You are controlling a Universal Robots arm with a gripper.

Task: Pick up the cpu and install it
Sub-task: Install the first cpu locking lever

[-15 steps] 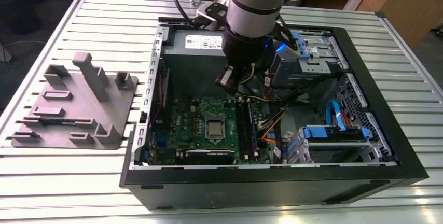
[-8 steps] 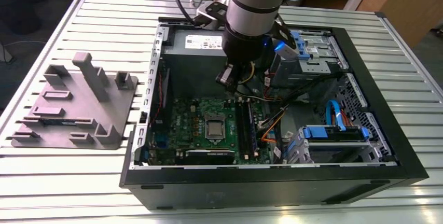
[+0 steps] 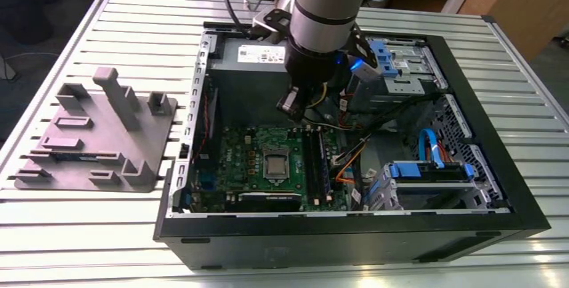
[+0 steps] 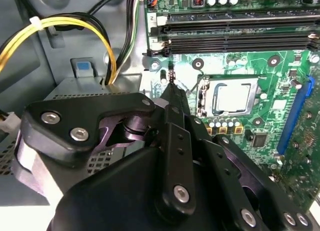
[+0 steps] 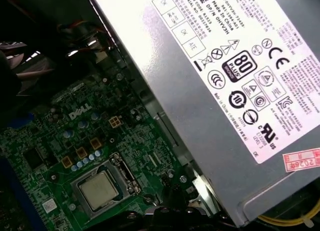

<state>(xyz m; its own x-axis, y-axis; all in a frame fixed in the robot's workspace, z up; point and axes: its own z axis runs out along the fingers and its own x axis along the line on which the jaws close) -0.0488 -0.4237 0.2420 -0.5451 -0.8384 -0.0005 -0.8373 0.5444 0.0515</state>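
The cpu (image 3: 276, 165) lies flat in the socket in the middle of the green motherboard (image 3: 238, 161), its silver top facing up. It also shows in both wrist views, as the cpu (image 4: 232, 97) and the cpu (image 5: 98, 189), inside the socket's metal frame. My gripper (image 3: 289, 105) hangs inside the open computer case, above the board's far edge and beside the power supply. Its dark gripper tip (image 4: 171, 88) is shut, holds nothing, and is a short way off the socket.
The grey power supply (image 5: 225, 81) with a white label stands close by the gripper. Black memory slots (image 4: 240, 33) run alongside the socket. Yellow and black cables (image 4: 60, 31) and blue drive brackets (image 3: 428, 170) crowd the case. On the exterior view's left, a grey plastic tray (image 3: 98, 138) rests on the slatted table.
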